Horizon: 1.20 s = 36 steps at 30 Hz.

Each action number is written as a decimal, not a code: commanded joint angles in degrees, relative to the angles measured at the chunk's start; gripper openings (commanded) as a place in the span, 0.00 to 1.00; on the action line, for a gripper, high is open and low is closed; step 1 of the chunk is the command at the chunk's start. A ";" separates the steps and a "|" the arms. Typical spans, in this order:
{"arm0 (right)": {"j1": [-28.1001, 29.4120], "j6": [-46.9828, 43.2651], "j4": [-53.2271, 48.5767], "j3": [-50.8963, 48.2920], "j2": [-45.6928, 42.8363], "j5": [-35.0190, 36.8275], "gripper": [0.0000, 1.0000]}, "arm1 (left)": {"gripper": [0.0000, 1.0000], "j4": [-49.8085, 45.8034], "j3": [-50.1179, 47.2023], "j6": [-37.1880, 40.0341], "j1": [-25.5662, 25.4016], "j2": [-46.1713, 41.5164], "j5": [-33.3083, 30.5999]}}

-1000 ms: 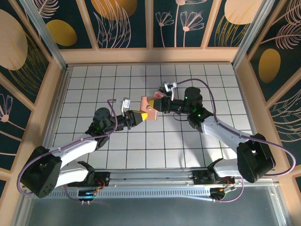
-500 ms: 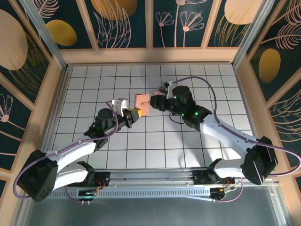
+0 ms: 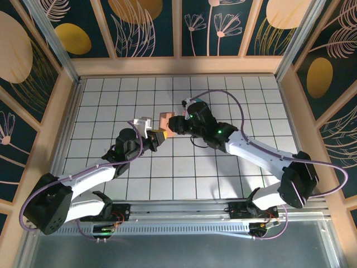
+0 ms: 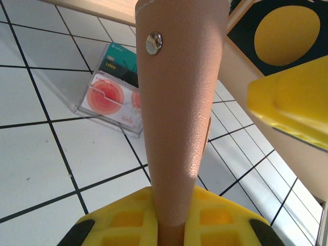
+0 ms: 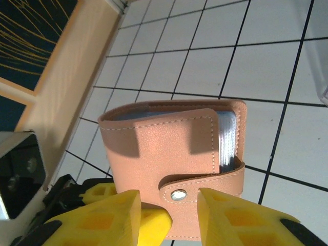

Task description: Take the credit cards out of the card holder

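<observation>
Fingers (image 4: 120,218) of left gripper (image 3: 158,135): clamped on card holder (image 5: 169,148) lower edge, holding it upright over table (image 3: 111,100) middle, snap tab (image 5: 215,179) presented | right gripper (image 5: 168,202): jaws apart, straddling tab, likely to unsnap | counts: holder 1, tab 1, cards uncountable | beyond: clear box (image 4: 110,100) 1, on table.

Counted one card holder (image 5: 174,148), tan, with exactly one metal snap (image 5: 178,194) on its tab. Spotted a stack of cards (image 5: 228,138) inside, packed too tight to number. Tallied two grippers as well: left gripper (image 3: 160,135) and right gripper (image 3: 174,124). Also clocked just one clear box (image 4: 110,97) on the table (image 4: 31,169).
</observation>
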 commanded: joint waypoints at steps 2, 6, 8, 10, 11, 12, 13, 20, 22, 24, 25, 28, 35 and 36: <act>1.15 -1.39 -1.81 2.77 2.02 1.72 0.35 | 0.00 2.54 2.11 0.52 -0.24 0.91 -0.58; 1.50 -1.57 -2.21 3.48 3.50 2.03 0.35 | 0.00 2.91 2.68 0.21 -0.18 1.67 -0.09; 1.52 -1.57 -2.66 3.82 4.43 2.40 0.35 | 0.00 3.22 2.82 0.22 -0.23 1.86 0.11; 1.52 -1.70 -2.71 4.08 5.16 2.48 0.35 | 0.00 3.30 2.94 0.25 -0.28 1.94 0.19; 1.48 -1.83 -2.83 4.26 5.50 2.58 0.35 | 0.00 3.36 3.06 0.18 -0.24 1.95 0.23; 1.52 -1.92 -2.85 4.36 5.86 2.84 0.35 | 0.00 3.40 3.00 0.22 -0.25 1.96 0.30; 1.53 -1.92 -2.89 4.53 6.15 3.05 0.35 | 0.00 3.43 3.01 0.21 -0.18 1.96 0.48; 1.49 -1.96 -3.82 5.68 8.55 5.11 0.35 | 0.00 4.13 2.74 -0.11 -0.26 2.02 1.75; 1.53 -1.92 -4.08 5.99 9.22 5.81 0.35 | 0.00 4.55 2.68 -0.23 -0.27 2.14 2.28; 1.52 -2.01 -4.66 6.42 9.83 6.81 0.33 | 0.00 4.75 2.70 -0.35 -0.21 2.22 2.51; 1.52 -2.09 -5.03 6.71 10.12 7.42 0.31 | 0.00 4.75 2.65 -0.36 -0.23 2.22 2.50; 1.52 -2.10 -5.61 6.79 10.20 9.16 0.25 | 0.00 4.75 2.56 -0.39 -0.24 2.14 2.35; 1.52 -2.10 -5.21 5.70 8.92 10.19 0.16 | 0.00 3.61 2.22 -0.89 -0.28 1.43 -0.10; 1.52 -2.18 -5.21 5.44 8.71 10.31 0.15 | 0.00 3.74 2.06 -1.11 -0.23 1.32 -0.16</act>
